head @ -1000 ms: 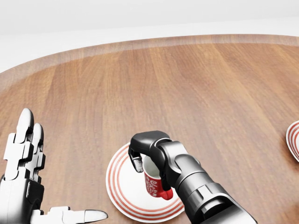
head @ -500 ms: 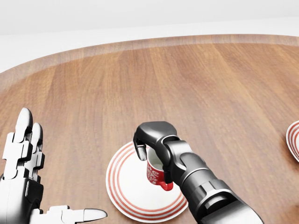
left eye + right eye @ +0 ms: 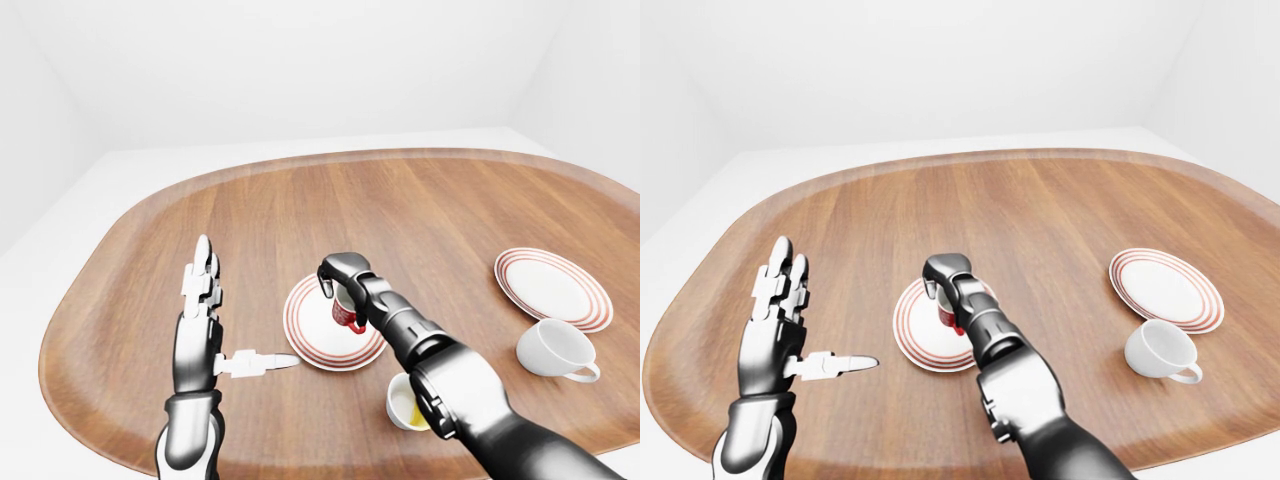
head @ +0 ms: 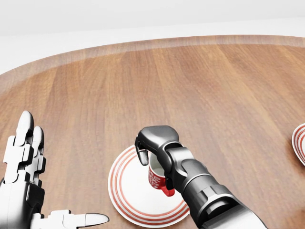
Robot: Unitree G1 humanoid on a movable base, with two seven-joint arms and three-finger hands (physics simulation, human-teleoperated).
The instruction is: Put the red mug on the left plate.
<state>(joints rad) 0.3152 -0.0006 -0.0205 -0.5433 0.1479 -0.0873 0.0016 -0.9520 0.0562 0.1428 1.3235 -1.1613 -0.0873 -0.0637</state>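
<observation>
The red mug (image 4: 156,177) stands upright over the middle of the left plate (image 4: 125,192), a white plate with red rings. I cannot tell whether the mug's base touches the plate. My right hand (image 4: 148,155) comes in from the bottom right, and its fingers are closed over the mug's rim from above. The mug's handle points toward the bottom of the head view. My left hand (image 4: 24,186) is open and empty, fingers up and thumb out, left of the plate and apart from it.
A second red-ringed plate (image 3: 552,285) lies at the right of the wooden table (image 3: 420,210). A white cup (image 3: 555,350) stands upright below that plate. A pale yellow cup (image 3: 403,406) sits by my right forearm.
My right hand has moved the red mug a little toward the top of the head view, over the plate's middle. The left hand has not moved.
</observation>
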